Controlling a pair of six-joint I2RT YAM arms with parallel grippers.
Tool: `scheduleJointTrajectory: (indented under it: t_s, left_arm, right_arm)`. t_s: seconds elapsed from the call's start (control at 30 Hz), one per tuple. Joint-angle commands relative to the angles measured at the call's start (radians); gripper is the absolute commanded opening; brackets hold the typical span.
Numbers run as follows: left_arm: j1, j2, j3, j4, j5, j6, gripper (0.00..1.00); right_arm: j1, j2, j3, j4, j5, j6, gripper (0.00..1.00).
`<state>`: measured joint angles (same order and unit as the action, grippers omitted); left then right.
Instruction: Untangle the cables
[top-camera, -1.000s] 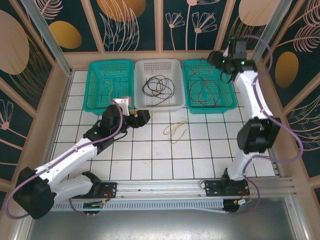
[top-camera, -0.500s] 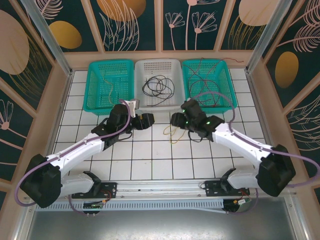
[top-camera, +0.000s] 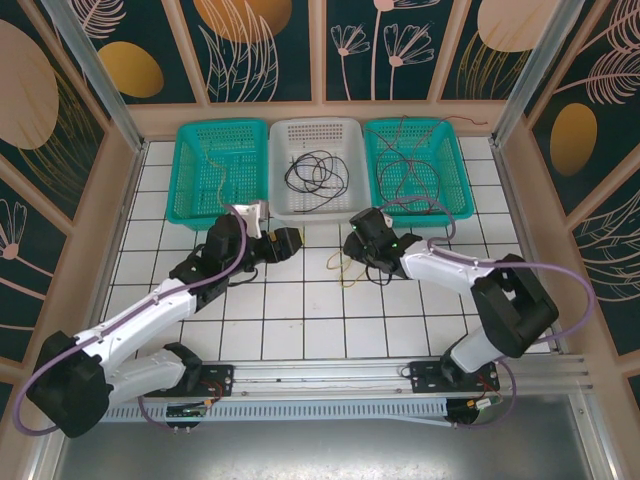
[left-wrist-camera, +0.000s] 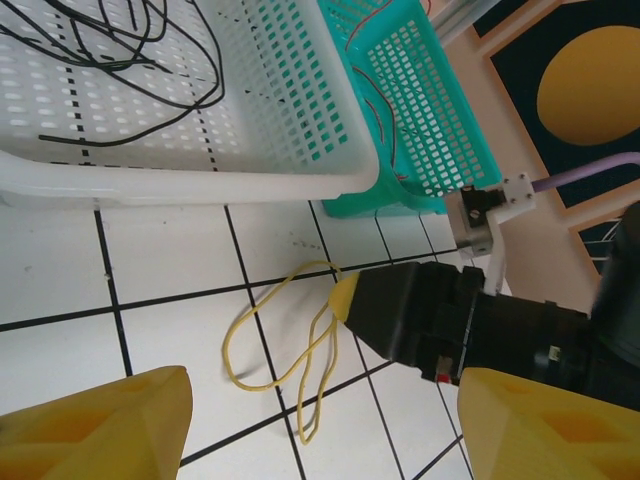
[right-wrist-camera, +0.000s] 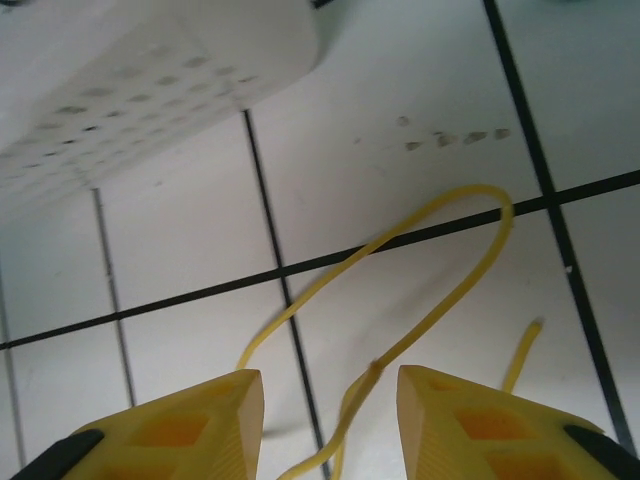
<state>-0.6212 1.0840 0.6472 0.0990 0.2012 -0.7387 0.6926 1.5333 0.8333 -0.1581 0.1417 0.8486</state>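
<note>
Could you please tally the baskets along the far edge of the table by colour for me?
Teal baskets: 2
White basket: 1
Total: 3

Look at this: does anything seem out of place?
One yellow cable lies loose on the tiles before the white basket, outside every basket. A red cable also trails over the back rim of the right teal basket.
</note>
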Motion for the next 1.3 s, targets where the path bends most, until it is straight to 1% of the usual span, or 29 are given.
scheduleJointTrajectory:
  t_s: [0.0, 0.03, 0.13, 0.23, 0.33, 0.43, 0.6, 0.7, 0.8, 0.93, 1.1, 1.27]
  left_arm:
    - [-0.003, -0.027, -0.009, -0.021, -0.017, -0.010, 0.70]
    - [-0.003, -0.030, -0.006, -0.024, -0.019, -0.009, 0.71]
    - [-0.003, -0.036, 0.007, -0.038, -0.029, -0.005, 0.71]
    - [-0.002, -0.046, 0.025, -0.070, -0.039, 0.006, 0.70]
    - [-0.001, -0.073, 0.023, -0.100, -0.057, 0.011, 0.73]
    - [-0.003, -0.107, 0.023, -0.130, -0.063, 0.015, 0.74]
    - [-0.002, -0.170, 0.009, -0.136, -0.060, -0.009, 0.77]
    - [-0.002, -0.181, 0.021, -0.135, -0.024, -0.019, 0.77]
    - [-0.002, -0.194, 0.045, -0.139, 0.004, -0.021, 0.78]
    - [-0.002, -0.210, 0.066, -0.115, 0.042, -0.030, 0.80]
    - [-0.003, -0.183, 0.065, 0.012, 0.185, -0.085, 0.81]
    - [0.000, -0.173, 0.056, 0.065, 0.234, -0.081, 0.84]
  right_arm:
    - [-0.011, 0.026, 0.034, 0.018, 0.044, 0.027, 0.39]
    - [-0.013, 0.030, 0.032, 0.024, 0.044, 0.027, 0.39]
    - [-0.013, 0.041, 0.043, 0.027, 0.040, 0.011, 0.19]
    - [-0.011, 0.031, 0.063, -0.013, 0.063, -0.014, 0.00]
    - [0.005, -0.032, 0.054, -0.052, 0.084, -0.036, 0.00]
    - [0.048, -0.122, 0.038, -0.076, 0.104, -0.060, 0.00]
    - [0.176, -0.257, 0.079, -0.128, 0.136, -0.153, 0.00]
    - [0.249, -0.304, 0.135, -0.163, 0.162, -0.218, 0.00]
    - [0.295, -0.334, 0.193, -0.180, 0.166, -0.287, 0.00]
    - [0.314, -0.351, 0.265, -0.184, 0.137, -0.385, 0.00]
    - [0.310, -0.361, 0.298, -0.176, 0.112, -0.495, 0.00]
    - [0.307, -0.375, 0.340, -0.151, 0.027, -0.558, 0.00]
